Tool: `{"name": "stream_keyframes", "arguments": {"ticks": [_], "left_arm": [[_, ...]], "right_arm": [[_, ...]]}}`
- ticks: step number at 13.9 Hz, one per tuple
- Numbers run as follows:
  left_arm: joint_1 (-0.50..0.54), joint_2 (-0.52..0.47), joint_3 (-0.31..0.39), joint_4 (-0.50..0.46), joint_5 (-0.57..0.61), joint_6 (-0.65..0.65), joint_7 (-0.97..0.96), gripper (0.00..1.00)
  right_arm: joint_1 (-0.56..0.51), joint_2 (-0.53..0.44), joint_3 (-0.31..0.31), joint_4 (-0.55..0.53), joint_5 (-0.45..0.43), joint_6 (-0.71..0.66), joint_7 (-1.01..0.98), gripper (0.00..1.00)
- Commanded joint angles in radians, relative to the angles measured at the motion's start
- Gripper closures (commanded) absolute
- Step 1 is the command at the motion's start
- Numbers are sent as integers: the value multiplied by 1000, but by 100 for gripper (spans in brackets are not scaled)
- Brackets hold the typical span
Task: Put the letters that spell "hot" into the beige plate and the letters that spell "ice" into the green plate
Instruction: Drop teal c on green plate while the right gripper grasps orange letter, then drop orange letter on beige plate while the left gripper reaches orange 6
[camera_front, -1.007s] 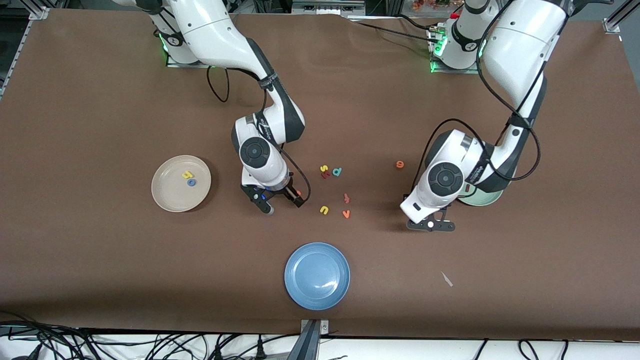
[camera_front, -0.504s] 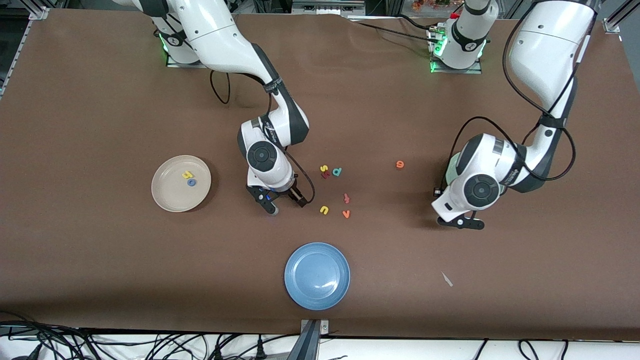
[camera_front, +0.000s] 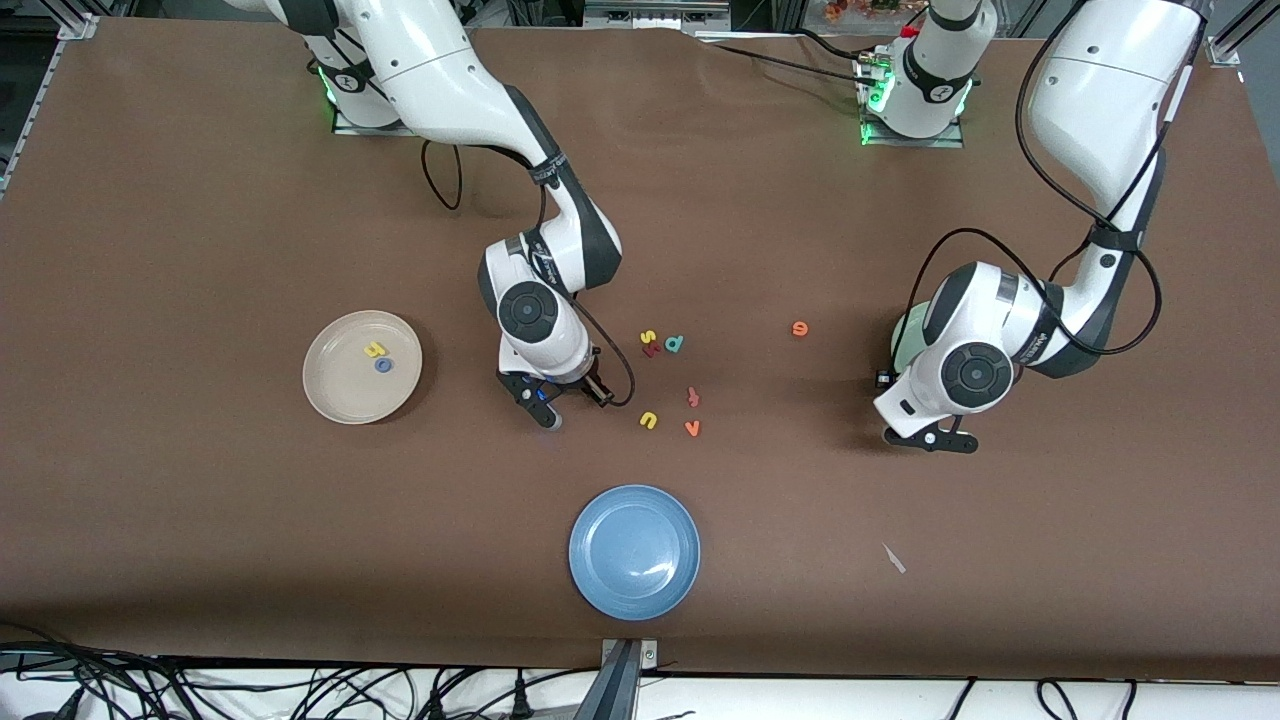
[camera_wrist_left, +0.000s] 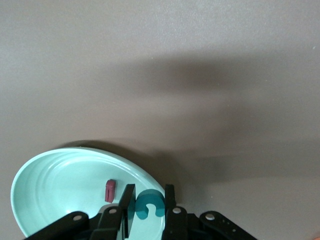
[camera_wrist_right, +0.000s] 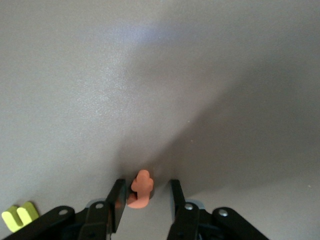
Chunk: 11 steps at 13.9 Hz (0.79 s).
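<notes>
In the right wrist view, the orange t (camera_wrist_right: 142, 187) stands on the brown table between the fingers of my right gripper (camera_wrist_right: 145, 192). One finger touches it and the other is a small gap away. In the front view this gripper (camera_front: 572, 400) is low on the table, between the beige plate (camera_front: 330, 395) and the loose letters. The beige plate holds the yellow h (camera_front: 375, 350) and the blue o (camera_front: 383, 366). My left gripper (camera_wrist_left: 150, 187) is shut on the teal c (camera_wrist_left: 149, 204) over the rim of the green plate (camera_wrist_left: 60, 185). The dark red i (camera_wrist_left: 110, 190) lies in that plate. The orange e (camera_front: 799, 328) lies on the table. The left arm hides most of the green plate (camera_front: 903, 345) from the front.
Loose letters lie mid-table: a yellow s (camera_front: 648, 337), a red letter (camera_front: 652, 349), a teal d (camera_front: 675, 344), a salmon letter (camera_front: 693, 397), an orange v (camera_front: 691, 428) and a yellow u (camera_front: 649, 420). A blue plate (camera_front: 634, 590) sits near the front edge.
The left arm has carried the teal c toward its own end of the table, over the green plate. The right gripper's fingers have narrowed round the orange t.
</notes>
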Motion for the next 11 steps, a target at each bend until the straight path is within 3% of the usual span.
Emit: {"name": "stream_keyframes", "arguments": {"ticks": [1, 4, 7, 8, 9, 10, 11], "left_arm": [[19, -66, -7, -76, 31, 15, 10, 100], [61, -88, -7, -126, 32, 27, 54, 100], [110, -118, -18, -217, 31, 127, 107, 100], [111, -123, -35, -219, 29, 123, 95, 75], [116, -128, -38, -220, 29, 123, 92, 10], [116, -131, -38, -220, 29, 120, 93, 0], [113, -140, -42, -219, 28, 118, 89, 0]], "right_arm": [[-11, 38, 13, 47, 5, -8, 12, 78], [-13, 38, 14, 47, 5, -8, 10, 96], [-30, 30, 10, 76, -4, -76, -37, 100], [-51, 23, 8, 108, -5, -175, -113, 100], [-54, 0, -7, 115, -13, -242, -196, 100], [-54, -26, -36, 101, -28, -279, -282, 100], [-51, -43, -59, 75, -35, -326, -354, 100]]}}
